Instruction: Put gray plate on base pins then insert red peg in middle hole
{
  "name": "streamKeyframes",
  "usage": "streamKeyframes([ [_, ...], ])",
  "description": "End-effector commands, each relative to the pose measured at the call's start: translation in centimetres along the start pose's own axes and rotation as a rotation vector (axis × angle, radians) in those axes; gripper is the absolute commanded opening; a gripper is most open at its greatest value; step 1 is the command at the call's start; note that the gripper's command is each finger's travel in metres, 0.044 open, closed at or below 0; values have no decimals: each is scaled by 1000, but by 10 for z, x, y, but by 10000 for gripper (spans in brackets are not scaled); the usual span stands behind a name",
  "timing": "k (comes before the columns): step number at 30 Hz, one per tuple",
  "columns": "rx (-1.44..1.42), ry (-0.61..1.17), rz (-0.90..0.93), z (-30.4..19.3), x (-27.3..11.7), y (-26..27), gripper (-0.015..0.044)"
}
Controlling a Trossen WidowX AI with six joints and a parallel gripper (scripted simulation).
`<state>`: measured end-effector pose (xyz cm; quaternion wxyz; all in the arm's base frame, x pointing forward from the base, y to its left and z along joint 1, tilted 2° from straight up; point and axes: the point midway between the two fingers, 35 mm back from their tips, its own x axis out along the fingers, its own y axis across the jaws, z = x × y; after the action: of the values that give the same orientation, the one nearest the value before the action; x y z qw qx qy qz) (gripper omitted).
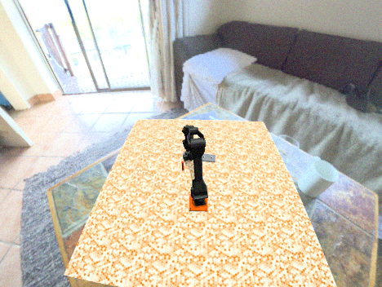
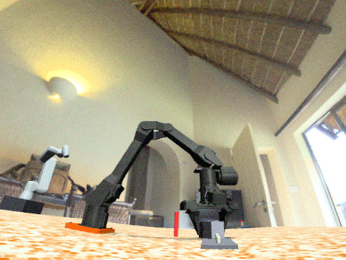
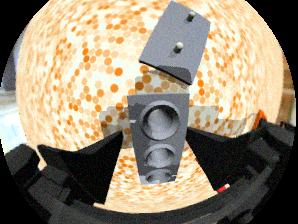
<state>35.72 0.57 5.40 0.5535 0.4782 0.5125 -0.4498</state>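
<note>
The gray plate, a thick block with three holes in a row, is beside the base and off its pins. The flat gray base lies on the table with its two pins upright. My gripper points down with its fingers on either side of the plate. It is open, the fingertips very close to the plate's sides. The red peg stands upright on the arm's side of the plate; a bit of it shows in the wrist view. The arm hides the plate in the top view.
The arm's orange foot is fixed on the orange-patterned table top. A white cup-like vessel appears beyond the table's right edge. A small gray-white arm on a dark block shows at far left in the exterior view.
</note>
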Motion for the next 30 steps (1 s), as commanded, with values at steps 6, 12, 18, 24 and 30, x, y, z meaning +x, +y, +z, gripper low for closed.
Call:
streamKeyframes([
  [6,-3,7,-9,-1,4,-1,125],
  [12,-3,7,-9,-1,4,-1,85],
  [18,-3,7,-9,-1,4,-1,45],
  [24,-3,7,-9,-1,-4,1,0],
  [30,-3,7,-9,-2,-22,4,0],
])
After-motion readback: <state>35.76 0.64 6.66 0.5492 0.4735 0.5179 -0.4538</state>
